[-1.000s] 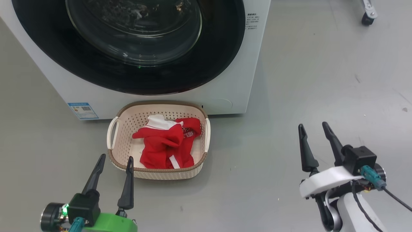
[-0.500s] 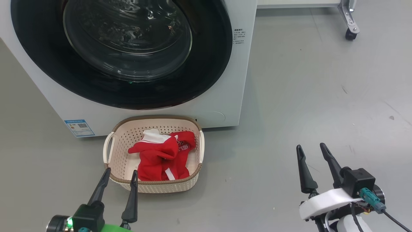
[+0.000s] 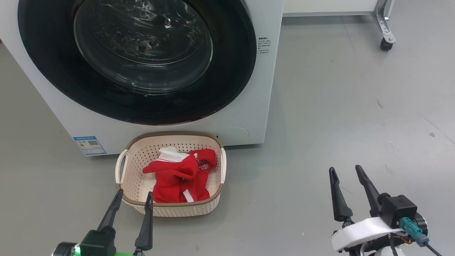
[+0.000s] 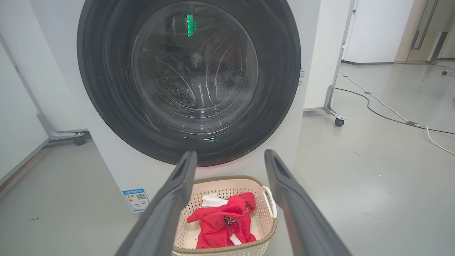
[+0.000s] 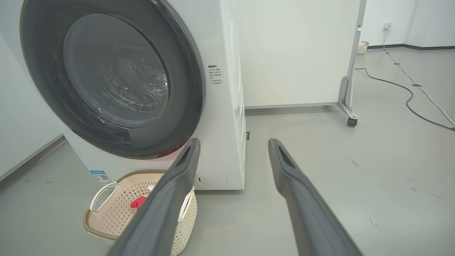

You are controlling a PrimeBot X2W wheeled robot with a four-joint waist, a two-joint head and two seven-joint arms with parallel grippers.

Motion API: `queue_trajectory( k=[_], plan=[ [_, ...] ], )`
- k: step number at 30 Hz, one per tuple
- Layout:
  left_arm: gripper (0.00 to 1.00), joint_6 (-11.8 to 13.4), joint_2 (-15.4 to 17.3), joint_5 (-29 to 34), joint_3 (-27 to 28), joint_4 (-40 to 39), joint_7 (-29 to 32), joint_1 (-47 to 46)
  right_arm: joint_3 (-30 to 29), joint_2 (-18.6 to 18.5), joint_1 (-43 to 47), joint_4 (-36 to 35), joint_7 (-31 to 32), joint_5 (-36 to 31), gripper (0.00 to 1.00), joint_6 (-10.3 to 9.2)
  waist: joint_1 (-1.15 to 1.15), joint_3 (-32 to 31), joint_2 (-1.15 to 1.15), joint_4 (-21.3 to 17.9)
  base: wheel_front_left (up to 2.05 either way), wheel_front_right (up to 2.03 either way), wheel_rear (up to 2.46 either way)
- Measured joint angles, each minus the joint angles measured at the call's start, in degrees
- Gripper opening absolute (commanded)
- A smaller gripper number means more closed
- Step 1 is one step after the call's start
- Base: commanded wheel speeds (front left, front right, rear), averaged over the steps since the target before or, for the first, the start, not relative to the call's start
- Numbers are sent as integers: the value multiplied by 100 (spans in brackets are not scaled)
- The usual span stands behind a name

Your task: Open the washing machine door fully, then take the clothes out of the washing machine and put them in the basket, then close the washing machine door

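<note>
At the foot of the machine, the clothes (image 3: 179, 176) are lying in a crumpled red heap inside the basket (image 3: 170, 134), with the white collar part towards the back and nothing trailing over the rim. Handling assessment: the fabric is looking soft, light and limp, so it is going to sag and drape from any pinch. A bunched fold near the top of the heap is offering the surest hold (a single thin edge would probably slip out from between such narrow fingers).

The basket is sitting on the floor (image 3: 337, 92), its far rim just beside the white front of the washing machine (image 3: 257, 117) and near the blue sticker (image 3: 89, 145). Above it, the washing machine door (image 3: 231, 81) is appearing to lie flush against the front, with no gap visible from the right wrist view. I am judging it shut, though whether the latch is engaged cannot be told. The door is looking rigid, weighty on its hinge and glossy, so fingers are likely to slide on the black ring. Its outer edge is the place to hook or press. Through the glass bowl (image 3: 142, 46) the perforated steel drum (image 4: 185, 92) is showing.

The left gripper (image 3: 135, 192) is hovering near the basket's near wall, fingers apart and holding nothing. The right gripper (image 3: 345, 168) is hanging well apart to the side over the floor, fingers likewise spread and carrying nothing.
</note>
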Motion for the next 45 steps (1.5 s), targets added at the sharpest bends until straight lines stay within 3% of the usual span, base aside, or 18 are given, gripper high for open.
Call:
queue_trajectory(
  k=[35, 36, 45],
  plan=[
    [100, 4, 3, -1, -57, -222, 134, 47, -38, 23, 239, -320, 0, -9, 100, -91, 0, 31, 0, 25, 0, 0, 0],
    [0, 5, 3, -18, -58, -220, 179, 53, -38, 25, 248, -326, 0, -9, 0, -91, 0, 32, 0, 26, 0, 0, 0],
    [0, -9, -53, -134, -134, 25, 193, 122, -19, 67, 369, -86, 7, 98, 0, -83, 0, 29, 0, 29, 0, 0, 0]
  ],
)
